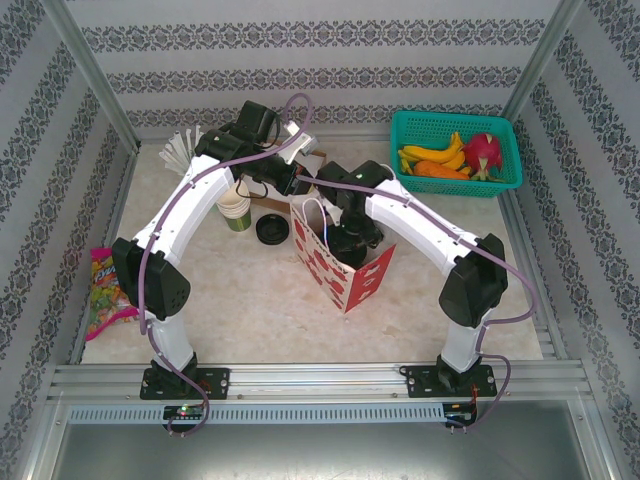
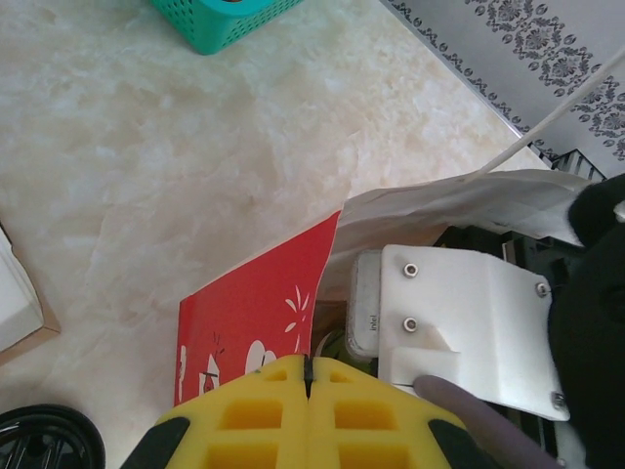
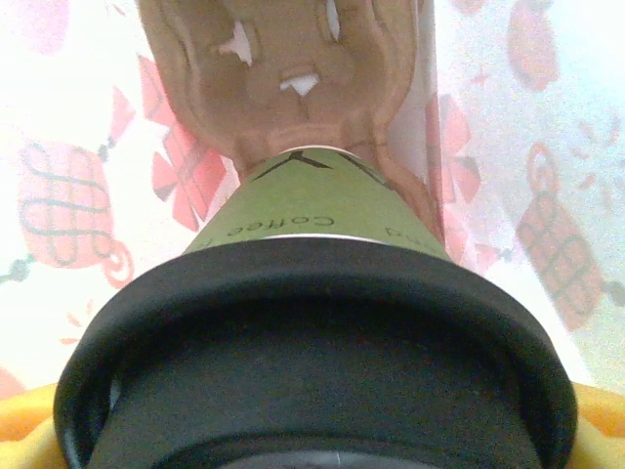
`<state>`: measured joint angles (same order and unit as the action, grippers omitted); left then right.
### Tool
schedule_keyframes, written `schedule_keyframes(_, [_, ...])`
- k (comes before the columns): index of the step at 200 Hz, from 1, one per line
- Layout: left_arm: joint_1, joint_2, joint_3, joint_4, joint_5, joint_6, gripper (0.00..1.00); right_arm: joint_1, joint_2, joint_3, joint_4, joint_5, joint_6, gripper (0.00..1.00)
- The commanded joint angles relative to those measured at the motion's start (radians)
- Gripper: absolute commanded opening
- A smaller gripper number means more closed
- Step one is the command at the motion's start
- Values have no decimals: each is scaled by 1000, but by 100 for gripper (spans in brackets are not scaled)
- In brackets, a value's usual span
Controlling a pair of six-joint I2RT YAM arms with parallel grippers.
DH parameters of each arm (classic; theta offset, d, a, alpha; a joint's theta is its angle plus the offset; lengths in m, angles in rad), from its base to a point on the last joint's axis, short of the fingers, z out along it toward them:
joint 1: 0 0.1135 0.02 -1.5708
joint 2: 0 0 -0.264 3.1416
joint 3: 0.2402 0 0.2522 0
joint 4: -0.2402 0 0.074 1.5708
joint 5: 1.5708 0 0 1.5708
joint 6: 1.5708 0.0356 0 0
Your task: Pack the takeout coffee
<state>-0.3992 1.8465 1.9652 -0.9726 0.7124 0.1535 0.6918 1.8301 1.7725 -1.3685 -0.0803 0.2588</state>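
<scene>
A takeout coffee cup (image 3: 312, 215), green-sided under a black lid (image 3: 312, 322), is held above a brown pulp carrier (image 3: 283, 78) at the bottom of the red patterned paper bag (image 1: 345, 270). My right gripper (image 3: 312, 430) reaches down into the bag (image 3: 547, 244), with a yellow finger (image 3: 18, 425) on each side of the lid, shut on the cup. From above, the right gripper (image 1: 350, 238) sits in the bag's mouth. My left gripper (image 2: 309, 366) is shut, pinching the top edge of the bag's red wall (image 2: 254, 313), and is at the bag's far rim (image 1: 303, 190).
An unlidded stack of paper cups (image 1: 235, 208) and a loose black lid (image 1: 270, 229) stand left of the bag. Wrapped straws (image 1: 180, 150) lie at the back left. A teal basket (image 1: 455, 150) of fruit is back right. A candy packet (image 1: 105, 290) lies at the left edge.
</scene>
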Motion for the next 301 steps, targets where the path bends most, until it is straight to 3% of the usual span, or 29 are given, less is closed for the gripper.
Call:
schedule_keyframes(1, [-4, -17, 3, 20, 51, 31, 0, 12, 14, 61, -54, 1, 3, 57])
schedule_keyframes(62, [-4, -25, -11, 4, 45, 54, 0, 8, -12, 108, -81, 23, 13, 56])
schedule_keyframes(166, [-3, -52, -32, 27, 6, 53, 0, 6, 16, -31, -97, 18, -20, 56])
schedule_keyframes(301, [-3, -48, -34, 40, 7, 49, 0, -3, 46, -64, -81, 8, -38, 56])
